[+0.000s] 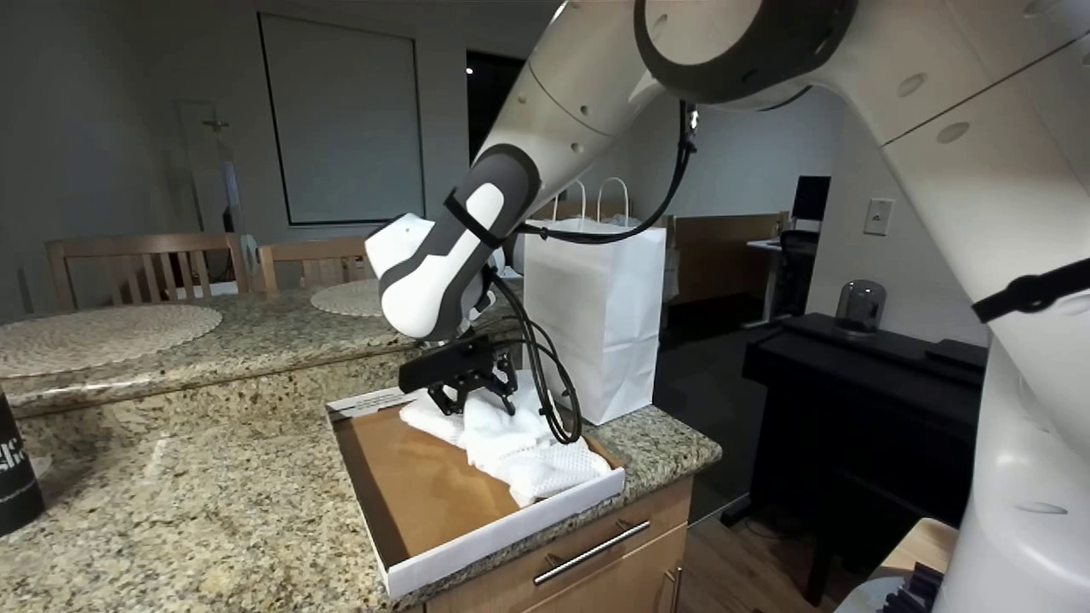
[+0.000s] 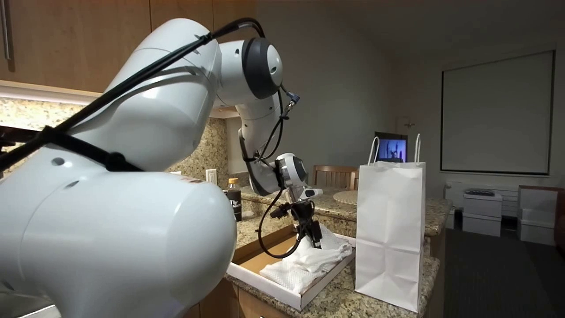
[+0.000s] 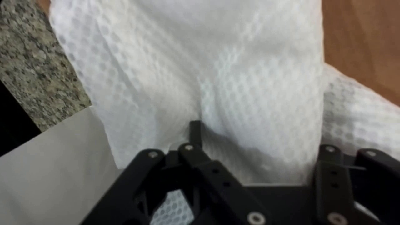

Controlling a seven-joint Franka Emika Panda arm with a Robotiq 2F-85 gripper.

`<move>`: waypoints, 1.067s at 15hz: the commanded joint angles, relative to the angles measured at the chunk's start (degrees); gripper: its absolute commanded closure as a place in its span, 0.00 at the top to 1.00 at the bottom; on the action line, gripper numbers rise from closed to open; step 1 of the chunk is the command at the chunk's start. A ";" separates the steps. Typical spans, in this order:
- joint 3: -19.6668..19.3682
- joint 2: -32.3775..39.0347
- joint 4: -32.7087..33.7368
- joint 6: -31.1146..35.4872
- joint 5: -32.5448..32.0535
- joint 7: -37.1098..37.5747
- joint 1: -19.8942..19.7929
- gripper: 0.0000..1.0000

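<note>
1. Touching white cloth with the fingers; apparently being at the grasping step.
2. Showing a wide gap between the fingers, loosely straddling folds; not visibly pinching or lifting anything.
3. Seeing the cloth lying crumpled beneath and between the fingers, inside a shallow tray; being unable to tell one piece from several.
4. Noticing a white paper bag standing near the fingers, just outside the tray, on the same worktop.
5. Probably calling next for narrowing the fingers on a firm fold, avoiding the tray floor, then checking the hold before raising.
</note>
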 commanded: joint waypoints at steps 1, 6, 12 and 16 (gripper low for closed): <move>4.64 -1.37 -0.93 0.25 3.71 -5.15 -4.88 0.35; 9.37 -2.93 -2.37 2.77 17.26 -15.13 -12.51 0.10; 9.04 -9.38 -6.50 2.23 22.36 -19.36 -13.20 0.11; 8.94 -16.00 -11.28 1.35 19.61 -17.84 -11.27 0.10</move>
